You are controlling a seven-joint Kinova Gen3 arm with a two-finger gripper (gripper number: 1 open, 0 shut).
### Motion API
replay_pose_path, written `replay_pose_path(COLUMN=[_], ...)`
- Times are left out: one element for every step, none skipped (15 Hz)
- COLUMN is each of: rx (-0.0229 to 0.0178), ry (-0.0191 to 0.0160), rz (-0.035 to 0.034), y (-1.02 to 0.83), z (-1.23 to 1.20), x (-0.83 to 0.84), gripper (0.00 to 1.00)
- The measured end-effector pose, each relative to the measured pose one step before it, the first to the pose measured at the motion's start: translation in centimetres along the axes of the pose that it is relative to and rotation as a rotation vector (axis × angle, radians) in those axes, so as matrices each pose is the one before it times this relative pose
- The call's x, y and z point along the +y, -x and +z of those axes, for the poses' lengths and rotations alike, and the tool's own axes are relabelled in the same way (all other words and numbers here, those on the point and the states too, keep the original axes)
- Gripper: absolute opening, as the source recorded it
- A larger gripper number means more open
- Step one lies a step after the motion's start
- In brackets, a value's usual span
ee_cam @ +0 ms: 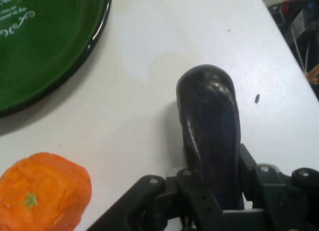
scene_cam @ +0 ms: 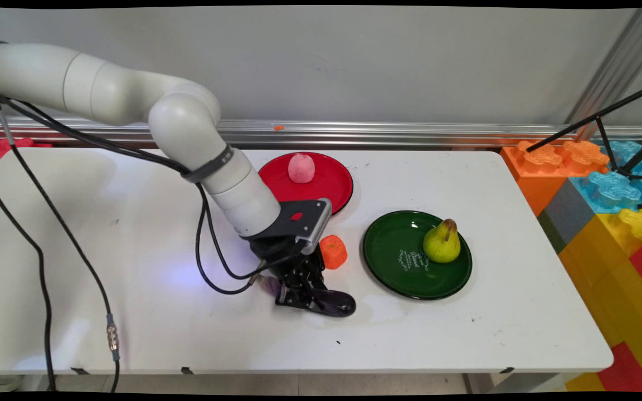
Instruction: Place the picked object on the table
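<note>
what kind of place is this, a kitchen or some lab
Most likely a robotics lab, not a kitchen. The gripper of a cabled arm is closed on a toy eggplant on a bare white table, toy fruit sits on plates, such as the pear, and oversized building blocks stand alongside.

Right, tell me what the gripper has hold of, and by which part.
The gripper is closed around a dark purple eggplant lying on the white table. The fingers clamp its stem half; the rounded end sticks out free beyond them.
</note>
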Motion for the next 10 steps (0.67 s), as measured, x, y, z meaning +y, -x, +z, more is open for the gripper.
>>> replay_pose_path(rx=[-0.00147, -0.00239, -0.00119, -0.00076, -0.00054, -0.00022, 0.0, -0.00001, 0.00119, 0.00104], ry=[-0.00349, -0.0052, -0.00358, -0.00438, -0.0074, -0.00447, -0.00421, -0.00329, -0.00206, -0.00146], rz=[0.00051, -0.00006, -0.0001, 0.00091, 0.00206, 0.00106, 0.00102, 0.00104, 0.00007, -0.00086], y=[0.129, 0.193, 0.108, 0.079, 0.096, 0.037, 0.011, -0.017, -0.06, -0.121], z=[0.162, 0.232, 0.151, 0.111, 0.097, 0.009, -0.031, -0.071, -0.146, -0.267], x=[0.059, 0.105, 0.044, 0.017, -0.028, -0.019, -0.014, 0.007, 0.021, 0.03], gripper=[0.0, 0.0, 0.0, 0.0, 1.0, 1.0, 1.0, 1.0, 1.0, 1.0])
